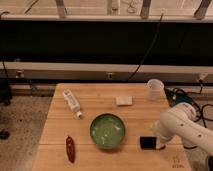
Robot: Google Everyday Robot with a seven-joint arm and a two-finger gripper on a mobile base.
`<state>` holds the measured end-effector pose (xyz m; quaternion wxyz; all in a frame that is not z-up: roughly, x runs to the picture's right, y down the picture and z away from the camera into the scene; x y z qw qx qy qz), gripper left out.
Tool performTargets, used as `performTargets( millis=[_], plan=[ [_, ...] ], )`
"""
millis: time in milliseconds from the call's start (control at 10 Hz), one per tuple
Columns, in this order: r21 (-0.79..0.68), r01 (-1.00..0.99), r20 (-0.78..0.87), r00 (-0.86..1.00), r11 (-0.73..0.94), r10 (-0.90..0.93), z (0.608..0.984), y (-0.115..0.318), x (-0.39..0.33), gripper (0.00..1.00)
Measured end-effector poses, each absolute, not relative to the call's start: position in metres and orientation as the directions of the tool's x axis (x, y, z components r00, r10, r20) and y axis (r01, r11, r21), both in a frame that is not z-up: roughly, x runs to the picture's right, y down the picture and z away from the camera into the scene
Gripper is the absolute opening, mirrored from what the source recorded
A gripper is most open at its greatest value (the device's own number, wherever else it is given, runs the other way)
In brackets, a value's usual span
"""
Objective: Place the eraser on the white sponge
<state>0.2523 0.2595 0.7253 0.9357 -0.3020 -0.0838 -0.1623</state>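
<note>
The eraser (148, 142) is located flat near the tabletop's (95, 107) front right corner, just right of the green bowl (107, 131). The white sponge (124, 100) is positioned toward the rear edge, well apart from the eraser. The claw (161, 145) is found beside the eraser's right end, largely hidden by the white arm (187, 125); its state cannot be determined. A clear cup (155, 89), white bottle (72, 101) and red chili (70, 148) are also present.

The bowl (107, 131) was set at the lower centre of the table (95, 107), with the eraser (148, 142) just to its right and the gripper (159, 143) beside the eraser at lower right. The white sponge (124, 100) was placed above them, the cup (155, 89) at upper right, the bottle (72, 102) at upper left, and the chili pepper (70, 148) at lower left.
</note>
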Motion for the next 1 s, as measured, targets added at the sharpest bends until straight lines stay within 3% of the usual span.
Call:
performTargets(
  millis=[900,1000],
  plan=[
    [-0.641,0.323,0.223,0.946,0.696,-0.234,0.77,0.284,0.251,0.8],
    [-0.654,0.321,0.213,0.947,0.685,-0.24,0.773,0.288,0.249,0.75]
  ],
)
